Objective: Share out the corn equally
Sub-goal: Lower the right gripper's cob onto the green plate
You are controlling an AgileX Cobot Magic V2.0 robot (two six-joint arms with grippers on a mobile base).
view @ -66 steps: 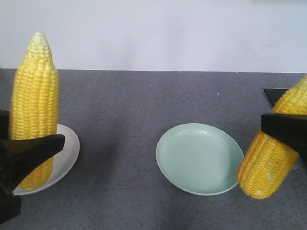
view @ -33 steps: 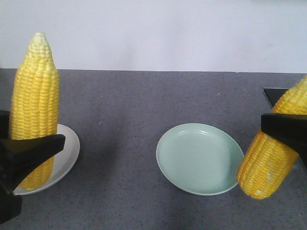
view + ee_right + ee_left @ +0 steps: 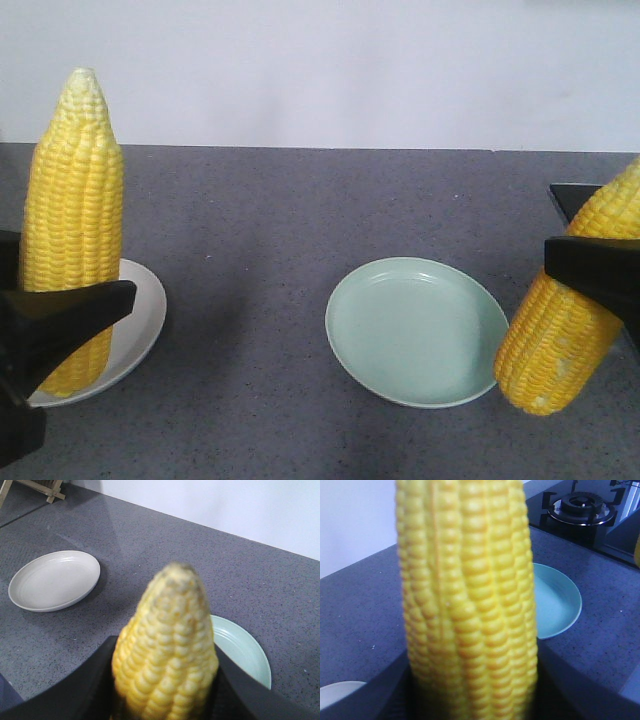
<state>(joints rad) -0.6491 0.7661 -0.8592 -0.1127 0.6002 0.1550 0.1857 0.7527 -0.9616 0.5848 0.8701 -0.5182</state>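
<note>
My left hand is clamped around the lower half of a bright yellow husked corn cob, which stands upright with its pale tapered tip up. Its butt hangs in front of the near rim of the shallow white round plate, which lies just beyond and below this hand. My right hand is closed on a second yellow cob, tilted with its blunt end down and inward. That end hangs at the outer rim of the pale green round plate, which sits just inside this hand.

Both plates look bare, so I judge that one cob goes on each. To do it well, I should carry each hand inward over the middle of its plate. Then I should tip the cob to lie flat, lower it until it rests in the dish, and only then let go. Dropped upright, it would likely topple and roll off onto the grey speckled tabletop.

Nothing stands between my hands and the plates. A black gas burner sits well beyond the green plate, and a wooden stand sits far off past the white one. I see no other cobs.
</note>
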